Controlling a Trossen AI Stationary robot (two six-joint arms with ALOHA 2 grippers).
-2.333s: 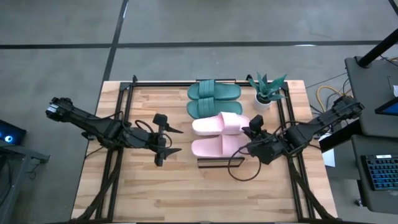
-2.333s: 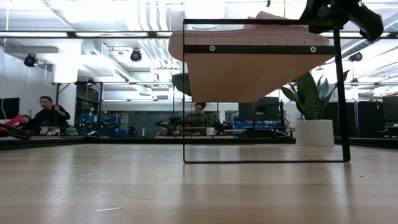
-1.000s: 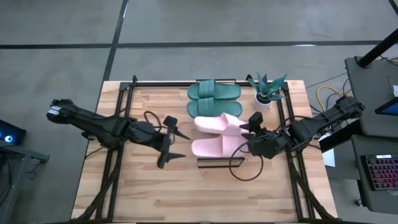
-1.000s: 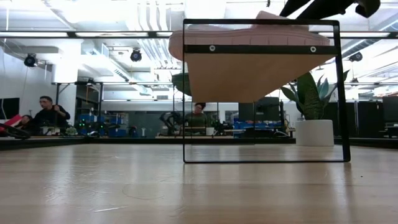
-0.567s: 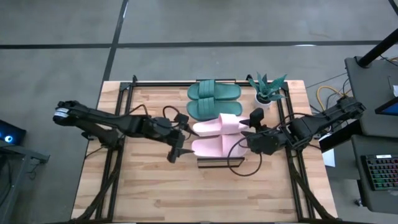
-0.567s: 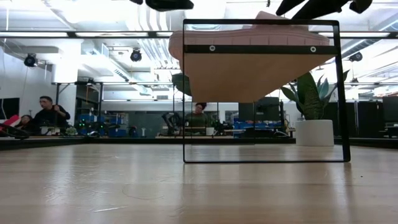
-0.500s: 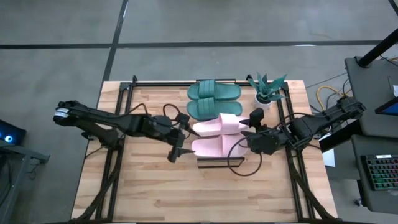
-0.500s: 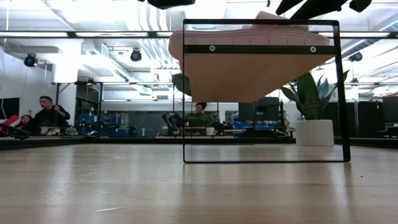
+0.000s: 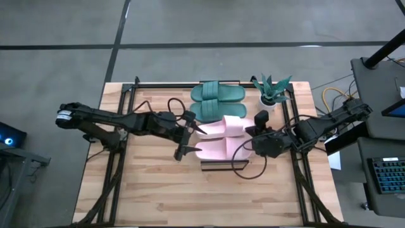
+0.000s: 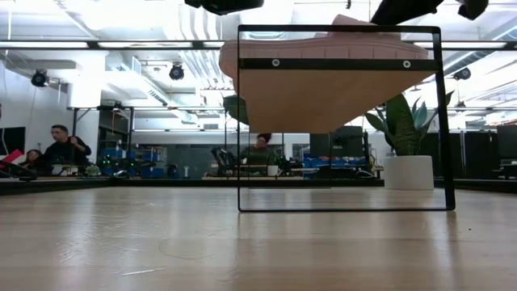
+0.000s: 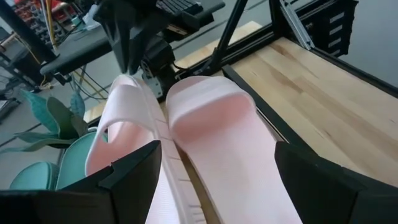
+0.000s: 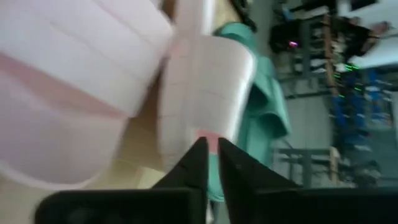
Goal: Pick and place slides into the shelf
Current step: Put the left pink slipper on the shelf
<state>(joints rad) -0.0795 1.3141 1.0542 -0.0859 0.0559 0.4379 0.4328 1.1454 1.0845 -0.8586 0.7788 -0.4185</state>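
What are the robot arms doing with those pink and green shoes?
The arms are reaching for slides on the shelf. Two teal slides and two pink slides lie side by side on top. The left gripper, fingers wide open, sits at one end of the pink slides. The right gripper is at their other end.

A small potted plant (image 9: 271, 92) with spiky green leaves sits at the far right corner of the butcher-block table (image 9: 145, 196). Off to the right, a keyboard (image 9: 387, 175). People (image 10: 61, 148) sit at benches in the background.
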